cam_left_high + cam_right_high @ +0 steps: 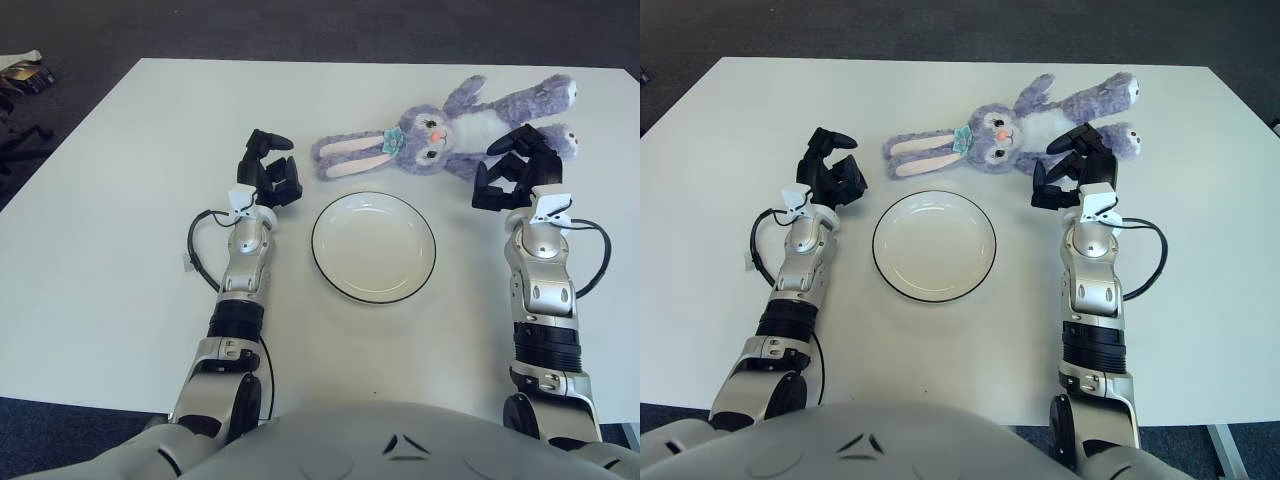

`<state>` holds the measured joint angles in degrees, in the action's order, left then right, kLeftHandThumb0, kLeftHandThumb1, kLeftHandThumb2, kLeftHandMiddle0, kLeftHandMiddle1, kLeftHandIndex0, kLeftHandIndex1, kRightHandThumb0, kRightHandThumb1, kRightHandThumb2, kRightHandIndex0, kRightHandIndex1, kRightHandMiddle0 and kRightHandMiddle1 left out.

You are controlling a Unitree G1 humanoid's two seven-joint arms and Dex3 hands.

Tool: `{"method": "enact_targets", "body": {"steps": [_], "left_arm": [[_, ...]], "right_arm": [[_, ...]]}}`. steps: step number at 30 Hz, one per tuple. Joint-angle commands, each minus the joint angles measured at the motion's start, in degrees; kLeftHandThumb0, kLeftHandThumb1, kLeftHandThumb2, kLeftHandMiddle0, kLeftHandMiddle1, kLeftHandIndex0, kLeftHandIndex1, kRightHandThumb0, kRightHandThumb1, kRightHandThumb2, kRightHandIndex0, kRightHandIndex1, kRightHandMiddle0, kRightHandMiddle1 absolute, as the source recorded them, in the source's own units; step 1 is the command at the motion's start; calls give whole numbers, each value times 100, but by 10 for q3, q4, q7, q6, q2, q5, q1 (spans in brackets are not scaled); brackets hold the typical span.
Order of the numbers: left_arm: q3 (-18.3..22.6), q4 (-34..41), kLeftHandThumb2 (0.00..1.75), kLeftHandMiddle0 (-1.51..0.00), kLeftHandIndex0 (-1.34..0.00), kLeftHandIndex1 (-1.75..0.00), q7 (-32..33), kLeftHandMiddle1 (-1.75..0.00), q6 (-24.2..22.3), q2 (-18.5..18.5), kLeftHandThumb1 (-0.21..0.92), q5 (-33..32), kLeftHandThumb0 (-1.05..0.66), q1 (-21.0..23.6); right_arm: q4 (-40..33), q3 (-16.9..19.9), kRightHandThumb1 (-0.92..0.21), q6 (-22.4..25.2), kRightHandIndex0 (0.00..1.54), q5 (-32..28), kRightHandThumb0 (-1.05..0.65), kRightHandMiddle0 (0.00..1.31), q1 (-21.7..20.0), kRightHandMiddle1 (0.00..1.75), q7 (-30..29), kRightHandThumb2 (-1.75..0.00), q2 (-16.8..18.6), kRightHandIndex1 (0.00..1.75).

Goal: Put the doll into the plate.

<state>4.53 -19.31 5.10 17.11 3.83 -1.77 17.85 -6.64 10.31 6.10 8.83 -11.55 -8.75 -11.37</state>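
- A purple stuffed rabbit doll [445,130] lies flat on a white table [110,220], just beyond an empty white plate [373,247].
- The right hand [517,172] hovers beside the doll's legs, fingers nearly closed, holding nothing.
- The left hand [268,172] shows left of the plate, fingers nearly closed.
- Risk: gripping only a floppy leg could let the doll sag, drag and miss the plate.

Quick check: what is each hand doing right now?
Left hand: nearly closed, empty, left of the plate.
Right hand: nearly closed, over the doll, not gripping.
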Motion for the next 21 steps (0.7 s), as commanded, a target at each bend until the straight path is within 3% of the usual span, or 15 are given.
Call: {"method": "enact_targets", "body": {"steps": [1,11,21], "left_arm": [[2,-21,109,-103,-47,-175,-2,-175,2,0,49,-2,-43,-31],[2,-22,110,-102,-48,-175,-2,-175,2,1,49,-2,-43,-33],[-1,-22,109,-101,-47,-175,-3,-175,2,0,50,1,-42,-33]], "right_arm": [[-11,-10,-17,-7,74,32,-1,50,5,169,1,-149,-21,175],[-12,-45,-32,-3,63,139,-1,35,6,174,-8,-133,-67,174],[17,-71,-49,-29,54,226,-1,29,-5,175,-26,-107,-117,160]]}}
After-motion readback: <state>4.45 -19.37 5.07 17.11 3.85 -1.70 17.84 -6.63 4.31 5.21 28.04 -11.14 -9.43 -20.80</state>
